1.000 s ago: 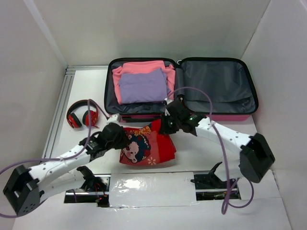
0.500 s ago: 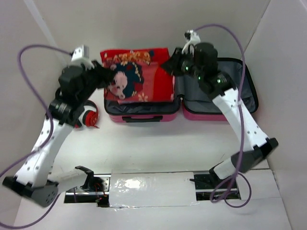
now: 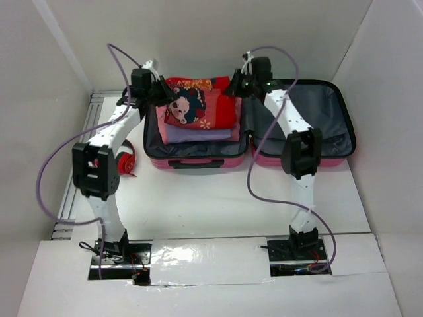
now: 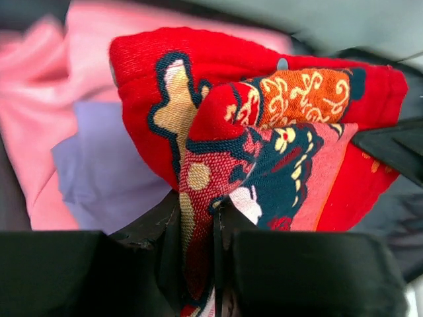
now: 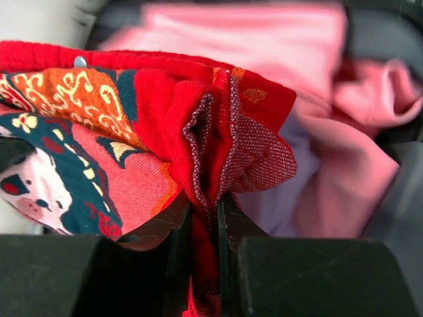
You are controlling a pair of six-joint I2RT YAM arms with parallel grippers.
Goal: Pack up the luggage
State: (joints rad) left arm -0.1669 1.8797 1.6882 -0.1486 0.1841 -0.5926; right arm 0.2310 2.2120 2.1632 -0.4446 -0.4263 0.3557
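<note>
White tabletop (image 3: 218, 198) carried the open luggage (image 3: 198, 163); left pincer (image 4: 198, 218) and right pincer (image 5: 205, 218) each clamped an edge of the red printed garment (image 3: 205, 109) (over folded clothes (image 3: 198, 135)).

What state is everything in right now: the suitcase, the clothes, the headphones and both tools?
luggage: open, lying flat.
red printed garment: bunched, pinched at both ends over the left half.
purple top: folded, packed under it.
pink garment: packed beneath the purple top.
red headphones: outside the luggage, unpacked.
left tool: shut on the red printed garment.
right tool: shut on it too.
</note>
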